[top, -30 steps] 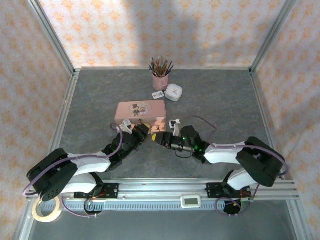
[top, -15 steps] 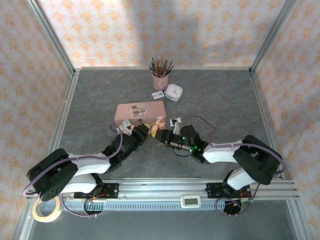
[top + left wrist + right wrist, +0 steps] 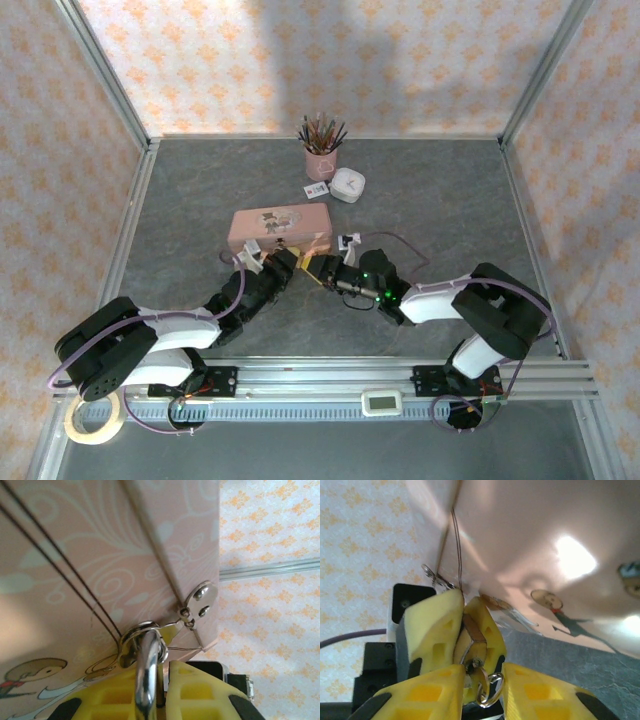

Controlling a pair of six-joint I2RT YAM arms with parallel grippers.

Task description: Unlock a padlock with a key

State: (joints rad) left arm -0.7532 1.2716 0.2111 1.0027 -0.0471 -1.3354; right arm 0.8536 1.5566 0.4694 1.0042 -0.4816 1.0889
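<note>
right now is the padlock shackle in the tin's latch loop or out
In: the padlock shackle passes through the latch loop on the pink tin, between the fingers of the left gripper. Locked: cannot tell.

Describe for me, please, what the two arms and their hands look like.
Both the left arm and the right arm have black joint housings joined by white shells, each trailing a purple cable. Small green lights glow near the right wrist. The left hand and right hand carry chunky yellow fingers moulded with rectangular pockets.

Grey mottled table [image 3: 440, 200], peach-patterned walls [image 3: 320, 60] (aluminium-framed)
</note>
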